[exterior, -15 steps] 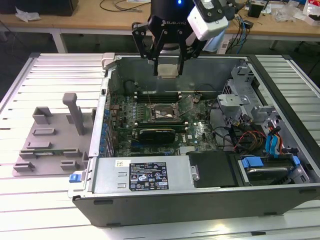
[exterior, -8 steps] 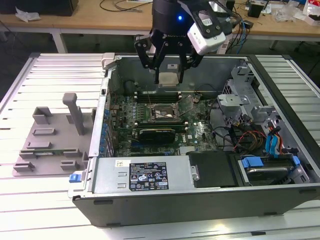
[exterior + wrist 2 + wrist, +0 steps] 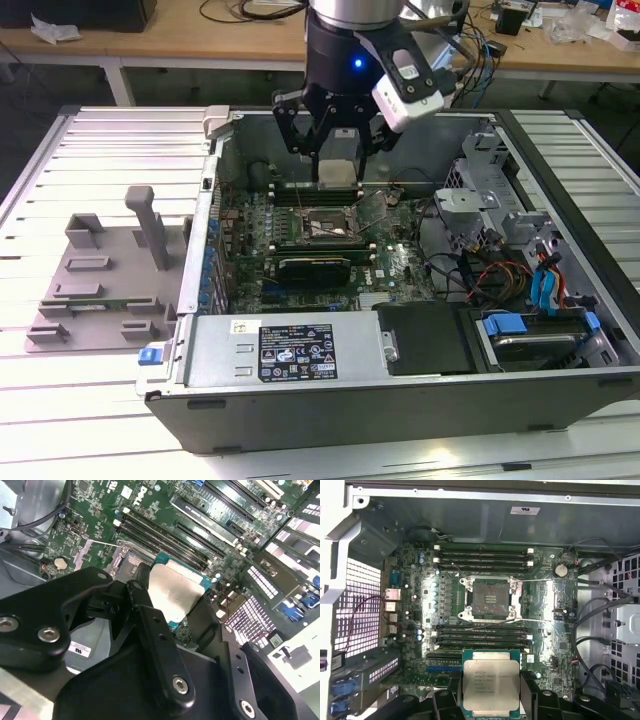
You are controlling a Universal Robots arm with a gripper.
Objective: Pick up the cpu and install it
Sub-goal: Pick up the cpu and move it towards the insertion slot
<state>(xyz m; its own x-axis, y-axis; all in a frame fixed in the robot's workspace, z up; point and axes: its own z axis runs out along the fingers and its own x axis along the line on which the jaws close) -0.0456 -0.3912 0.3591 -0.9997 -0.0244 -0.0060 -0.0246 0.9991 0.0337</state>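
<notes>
gripping the cpu (image 3: 491, 684) by two opposite edges with the gripper (image 3: 491, 692), black fingers (image 3: 529, 700) pressed tight against its sides. recorded as a small flat square chip: silver-grey metal lid, matt and faintly printed, with rounded corners and small side tabs, seated on a thin teal-green board rimming it all round. held level, lid facing up toward the first wrist view, underside toward the green motherboard (image 3: 547, 645). square in outline, so no clear long axis; aligned edge for edge with the socket (image 3: 487, 597). carried inside the open computer case (image 3: 400, 400), above the board and apart from the socket, with a bank of dark memory slots (image 3: 480, 635) lying between the two in the first wrist view. socket found uncovered: dark square frame, silver metal brackets at the corners. noted outside the case, at the exterior view's left: a grey plastic fixture (image 3: 100, 290) of blocky raised shapes, standing on the pale slatted table (image 3: 60, 420).
</notes>
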